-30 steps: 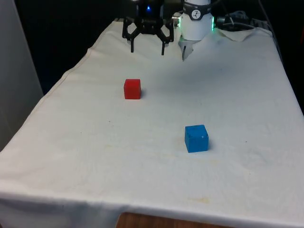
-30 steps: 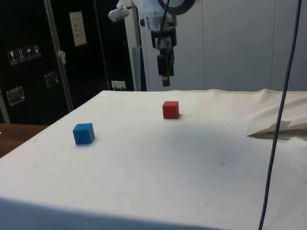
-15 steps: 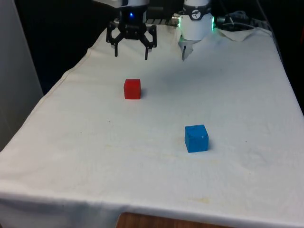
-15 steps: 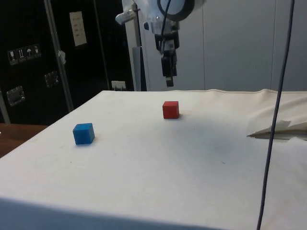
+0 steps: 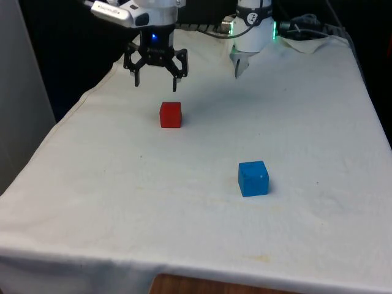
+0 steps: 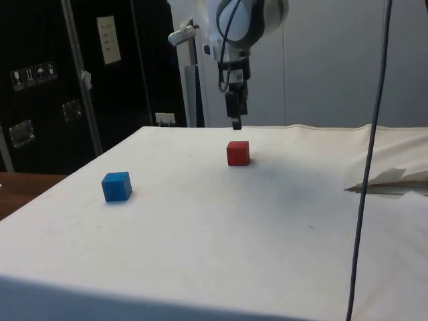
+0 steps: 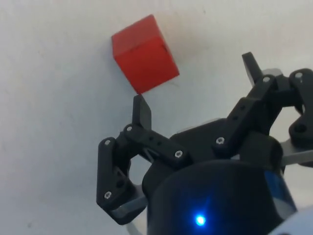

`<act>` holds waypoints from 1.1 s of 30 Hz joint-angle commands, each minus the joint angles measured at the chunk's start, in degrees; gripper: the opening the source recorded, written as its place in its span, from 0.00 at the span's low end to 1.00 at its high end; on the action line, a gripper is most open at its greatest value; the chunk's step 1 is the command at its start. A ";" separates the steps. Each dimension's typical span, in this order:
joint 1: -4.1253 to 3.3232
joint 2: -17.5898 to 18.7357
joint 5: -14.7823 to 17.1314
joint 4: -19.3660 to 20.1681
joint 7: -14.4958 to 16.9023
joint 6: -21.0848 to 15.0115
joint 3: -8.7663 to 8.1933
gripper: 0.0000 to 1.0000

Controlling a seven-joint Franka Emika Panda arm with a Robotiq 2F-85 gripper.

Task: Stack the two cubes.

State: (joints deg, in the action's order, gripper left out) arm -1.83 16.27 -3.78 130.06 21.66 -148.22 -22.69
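Tool hanging in air above table, fingers spread wide, nothing btwn them. In front view it's sitting at approx 11 o'clock from red cube, higher up and clear of it, no contact. Side view showing tool pointing straight down, tips just above and slightly behind red cube. Wrist view: tool open, red cube lying beyond the fingertips, not btwn them; cube looking roughly lined up with the finger line.

Red cube resting flat on white cloth, toward far part of table. Blue cube resting on cloth well apart from it, at approx 4 o'clock from red cube in front view, nearer the camera. In side view blue cube lying at approx 8 o'clock from red cube. Cubes not stacked; both standing alone on table.
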 commanded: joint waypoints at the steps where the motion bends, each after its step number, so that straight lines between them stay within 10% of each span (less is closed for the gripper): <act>1: 0.52 0.00 1.83 -0.06 1.09 -0.17 0.69 1.00; 17: 0.34 1.78 13.75 -1.26 8.02 -0.11 1.26 1.00; 33: -0.34 3.32 13.98 -1.55 7.91 -0.11 1.09 1.00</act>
State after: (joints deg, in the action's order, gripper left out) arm -2.18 19.31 9.91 128.69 29.62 -148.22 -21.77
